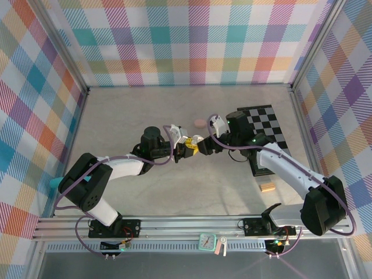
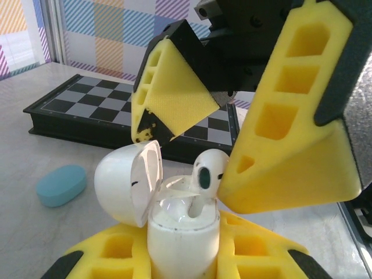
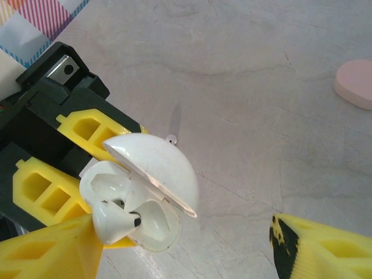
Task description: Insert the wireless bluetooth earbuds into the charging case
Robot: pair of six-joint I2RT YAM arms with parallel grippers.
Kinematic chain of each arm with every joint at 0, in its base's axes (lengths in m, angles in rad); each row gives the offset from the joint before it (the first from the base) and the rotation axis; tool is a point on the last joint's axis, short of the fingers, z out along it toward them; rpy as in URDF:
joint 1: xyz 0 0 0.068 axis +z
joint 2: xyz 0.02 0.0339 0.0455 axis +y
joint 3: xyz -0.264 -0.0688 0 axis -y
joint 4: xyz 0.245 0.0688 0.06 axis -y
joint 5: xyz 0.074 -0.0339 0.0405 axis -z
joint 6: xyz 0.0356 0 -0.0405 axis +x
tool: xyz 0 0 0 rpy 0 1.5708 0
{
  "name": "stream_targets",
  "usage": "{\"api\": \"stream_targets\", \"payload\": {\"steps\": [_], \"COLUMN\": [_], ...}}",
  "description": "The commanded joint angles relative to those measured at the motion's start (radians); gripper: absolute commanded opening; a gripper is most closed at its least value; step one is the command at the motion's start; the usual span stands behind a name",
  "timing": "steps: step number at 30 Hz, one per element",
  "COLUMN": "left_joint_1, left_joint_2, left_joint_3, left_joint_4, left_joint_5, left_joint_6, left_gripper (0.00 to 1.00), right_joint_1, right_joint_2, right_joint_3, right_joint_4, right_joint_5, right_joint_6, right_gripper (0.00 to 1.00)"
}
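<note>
The left gripper (image 2: 183,256) is clamping the white charging case (image 2: 181,235) between its yellow fingers (image 2: 113,256) and holding it upright above the table (image 3: 250,87), with the lid (image 2: 125,183) hanging open to one side. A white earbud (image 2: 204,171) is sitting stem-down in one well of the case, its head poking up over the rim. The right gripper (image 1: 201,143) is hovering right over it with jaws spread wide, gripping nothing. One big yellow finger is sitting right against the earbud's head, but I cannot tell whether they are touching. The table is showing as a pale, matte, stone-look surface with faint grey veining. Plaid walls (image 1: 192,40) in teal, orange, pink and purple are boxing in the table, with metal posts running down the corners. A black-and-white chessboard (image 1: 266,125) is lying flat at the far right, and the right arm is crossing over its near part. A pink case (image 1: 200,122) is resting closed on the table just beyond the two grippers, apart from them. A blue case (image 2: 61,185) is also lying closed on the table, near the chessboard's edge. A tan wooden block (image 1: 267,186) is sitting alone at the near right, just past the board's near end.
</note>
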State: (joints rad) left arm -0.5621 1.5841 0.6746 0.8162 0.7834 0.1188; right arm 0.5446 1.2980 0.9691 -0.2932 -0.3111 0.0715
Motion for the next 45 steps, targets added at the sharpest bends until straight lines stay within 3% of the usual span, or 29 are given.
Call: {"api": "stream_targets", "payload": {"steps": [1,8,17,20,25,30,34,39,45], "left_joint_1": [0.021,0.027,0.028,0.033,0.094,0.173,0.219,0.226,0.226], "left_joint_2": [-0.035,-0.031,-0.032,-0.040,-0.074,-0.151,-0.230,-0.361,-0.552], "left_joint_3": [-0.016,-0.021,-0.029,-0.036,-0.075,-0.158,-0.216,-0.295,-0.356], "left_joint_4": [0.083,0.111,0.113,0.120,0.108,0.143,0.146,0.148,0.073], "left_joint_5": [0.023,0.028,0.025,0.013,-0.073,-0.197,-0.282,-0.402,-0.471], "left_joint_6": [-0.020,-0.040,-0.037,-0.039,-0.044,-0.076,-0.087,-0.070,-0.055], "left_gripper": [0.14,0.14,0.14,0.14,0.15,0.14,0.14,0.13,0.13], "right_joint_1": [-0.032,-0.040,-0.040,-0.040,-0.042,-0.040,-0.027,0.022,0.069], "right_joint_2": [-0.039,-0.068,-0.087,-0.076,-0.039,0.085,0.227,0.433,0.643], "right_joint_3": [-0.026,-0.026,-0.026,-0.026,-0.061,-0.016,0.088,0.272,0.485], "right_joint_4": [-0.036,-0.055,0.023,0.062,0.161,0.141,0.053,-0.083,-0.181], "right_joint_5": [0.042,0.019,-0.192,-0.190,-0.078,-0.074,-0.129,-0.135,-0.143], "right_joint_6": [-0.002,-0.040,-0.025,0.023,0.171,0.249,0.224,0.162,0.139], "right_gripper": [0.75,0.75,0.76,0.75,0.74,0.72,0.73,0.72,0.64]}}
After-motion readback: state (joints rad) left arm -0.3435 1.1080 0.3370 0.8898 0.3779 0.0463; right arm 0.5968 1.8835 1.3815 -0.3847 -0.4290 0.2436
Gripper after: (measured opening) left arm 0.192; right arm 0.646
